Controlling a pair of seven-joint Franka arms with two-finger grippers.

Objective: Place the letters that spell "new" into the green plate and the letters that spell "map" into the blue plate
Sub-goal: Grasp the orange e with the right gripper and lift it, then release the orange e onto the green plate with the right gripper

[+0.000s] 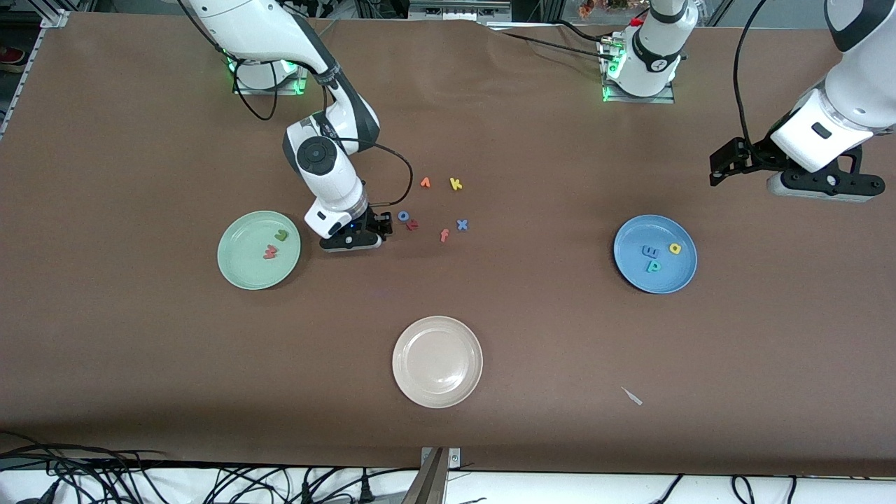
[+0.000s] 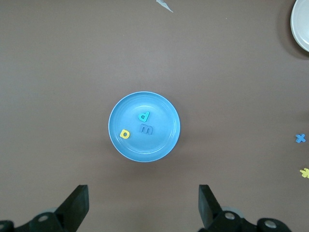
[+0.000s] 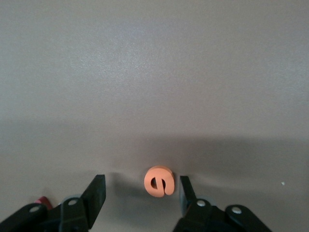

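beige plate [image 2: 301,24] cut off, red letter [image 3: 42,199] mostly hidden

Even, bright overhead light is thrown across the matte brown table covering [image 1: 140,336], and no glare is seen on it. A soft shadow is cast beneath the small orange foam letter "e" [image 3: 159,181] in the right wrist view. Focus is held throughout; only faint darkening is noticed at the wrist views' corners.

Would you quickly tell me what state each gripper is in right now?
Left gripper: open, empty, above the blue plate.
Right gripper: open, low over the table, fingers either side of the orange "e", not yet gripping it.
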